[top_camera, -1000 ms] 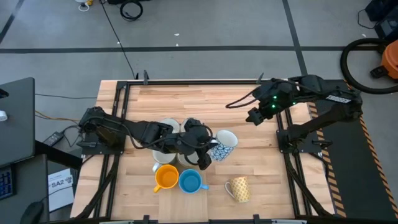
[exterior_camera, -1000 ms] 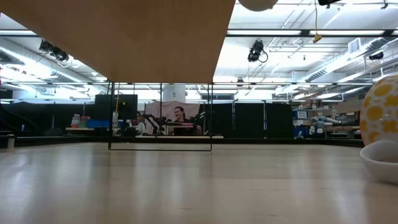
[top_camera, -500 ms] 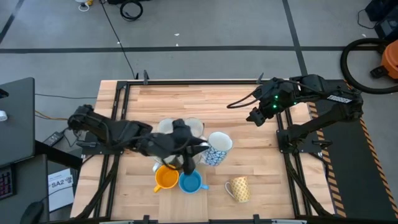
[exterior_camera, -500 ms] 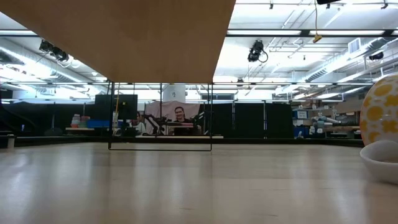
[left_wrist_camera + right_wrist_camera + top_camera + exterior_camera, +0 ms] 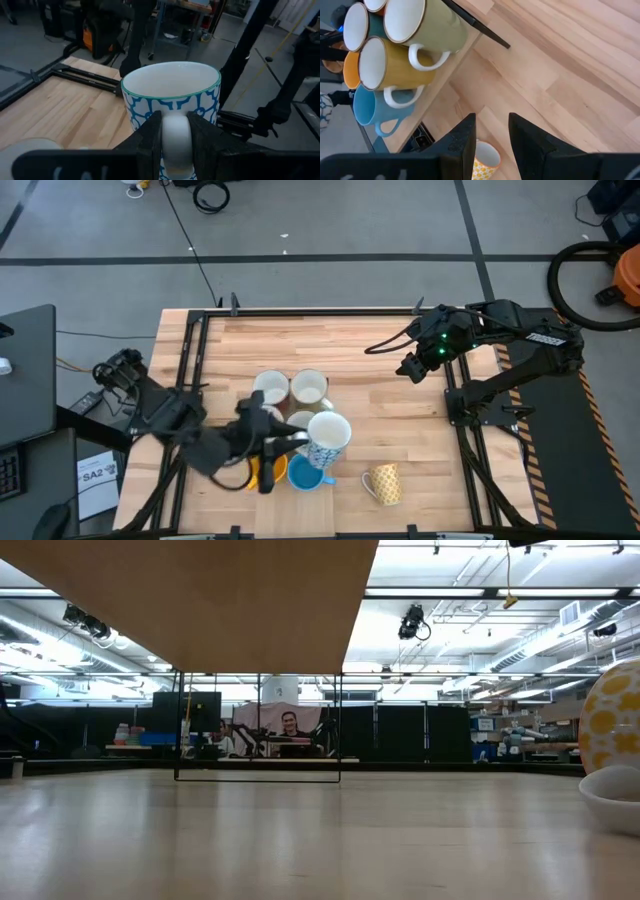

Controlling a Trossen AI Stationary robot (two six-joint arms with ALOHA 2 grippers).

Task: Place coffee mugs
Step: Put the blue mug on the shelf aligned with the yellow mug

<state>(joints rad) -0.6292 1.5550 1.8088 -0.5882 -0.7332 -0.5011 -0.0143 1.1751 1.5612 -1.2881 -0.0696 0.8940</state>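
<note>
The wooden table (image 5: 400, 360) carries 8 visible mugs: 4 cream mugs (image 5: 308, 389), 1 orange, 1 blue mug (image 5: 303, 475), 1 yellow mug (image 5: 384, 483) and 1 patterned mug (image 5: 328, 435). The left gripper (image 5: 290, 440) clenches the patterned mug's handle above the cluster, a grip only the left wrist view makes plain. The right gripper (image 5: 408, 368) waits near the table's far right with fingers parted, holding nothing.

Robotics lab, ceiling lights (image 5: 455, 680), monitors (image 5: 205, 710)

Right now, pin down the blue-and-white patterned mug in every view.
High view: blue-and-white patterned mug at centre, held by the left claw.
Low view: not in it.
Left wrist view: mug fills the middle, handle between the fingers.
Right wrist view: only a sliver at the edge.
Shared landmark: yellow patterned mug.
</note>
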